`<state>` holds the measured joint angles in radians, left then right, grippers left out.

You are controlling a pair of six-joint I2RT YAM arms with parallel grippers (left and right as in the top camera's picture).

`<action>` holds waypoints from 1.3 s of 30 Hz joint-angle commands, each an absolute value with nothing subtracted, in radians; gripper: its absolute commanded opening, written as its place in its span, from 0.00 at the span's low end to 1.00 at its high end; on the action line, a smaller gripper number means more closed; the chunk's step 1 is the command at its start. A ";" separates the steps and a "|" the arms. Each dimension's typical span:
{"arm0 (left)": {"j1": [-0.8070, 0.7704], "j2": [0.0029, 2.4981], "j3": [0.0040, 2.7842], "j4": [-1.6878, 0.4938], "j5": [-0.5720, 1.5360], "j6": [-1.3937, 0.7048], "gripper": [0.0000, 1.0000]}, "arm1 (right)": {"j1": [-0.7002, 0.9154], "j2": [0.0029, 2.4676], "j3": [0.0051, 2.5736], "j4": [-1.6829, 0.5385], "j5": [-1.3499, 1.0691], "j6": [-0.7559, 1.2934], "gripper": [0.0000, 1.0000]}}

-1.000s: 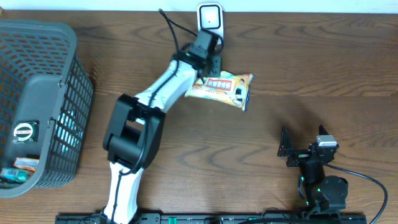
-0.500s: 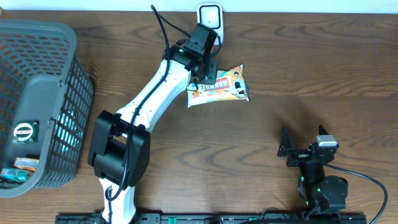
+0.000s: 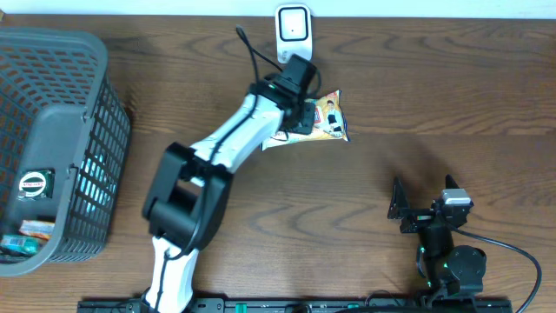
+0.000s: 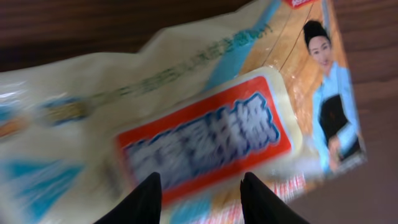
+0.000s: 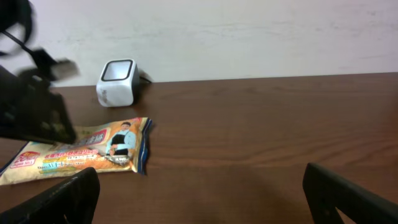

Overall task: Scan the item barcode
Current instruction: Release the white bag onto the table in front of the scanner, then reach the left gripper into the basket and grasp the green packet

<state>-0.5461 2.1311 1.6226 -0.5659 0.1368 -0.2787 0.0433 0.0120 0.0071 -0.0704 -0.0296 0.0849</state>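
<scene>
Snack packet (image 3: 323,120) lies flat at six o'clock from the scanner (image 3: 294,24), scan seemingly pending; left end effector (image 4: 202,194) over it, grip unclear; right end effector (image 5: 202,196) released.

The snack packet (image 3: 328,118) is gleaming as glossy, crinkled plastic film; the bench (image 3: 452,96) under it is showing dark, grained wood.

My overhead view looks straight down on the whole desk (image 3: 452,87). The left wrist view sits very close above the snack packet (image 4: 205,124), blurred, probably facing downward. The right wrist view looks low across the desk toward the wall (image 5: 249,31), sharing the packet and scanner (image 5: 118,81) with the overhead.
</scene>
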 commanded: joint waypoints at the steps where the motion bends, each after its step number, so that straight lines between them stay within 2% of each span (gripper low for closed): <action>1: -0.549 2.204 1.607 -0.517 0.146 -0.263 0.41 | 0.043 0.007 0.006 -0.075 -0.029 0.070 0.99; 11: -0.492 2.198 1.656 -0.440 0.100 -0.171 0.41 | 0.043 0.007 0.006 -0.075 -0.029 0.070 0.99; 21: -0.360 1.907 1.732 -0.470 0.100 -0.168 0.41 | 0.043 0.007 0.006 -0.075 -0.029 0.070 0.99; 22: -0.339 1.860 1.732 -0.469 0.099 -0.168 0.41 | 0.043 0.007 0.006 -0.075 -0.029 0.070 0.99; 23: -0.320 1.824 1.732 -0.469 0.094 -0.168 0.47 | 0.043 0.007 0.006 -0.075 -0.029 0.070 0.99; 27: -0.224 1.664 1.732 -0.471 0.066 -0.152 0.51 | 0.043 0.007 0.006 -0.075 -0.029 0.070 0.99; 31: -0.112 1.534 1.732 -0.481 0.055 -0.035 0.52 | 0.043 0.007 0.006 -0.075 -0.029 0.070 0.99; 34: -0.020 1.457 1.732 -0.520 0.030 0.054 0.57 | 0.043 0.007 0.006 -0.075 -0.029 0.070 0.99; 37: 0.074 1.410 1.732 -0.592 -0.099 0.118 0.59 | 0.043 0.007 0.006 -0.075 -0.029 0.070 0.99; 39: 0.160 1.402 1.732 -0.659 -0.257 0.154 0.60 | 0.043 0.007 0.006 -0.075 -0.029 0.070 0.99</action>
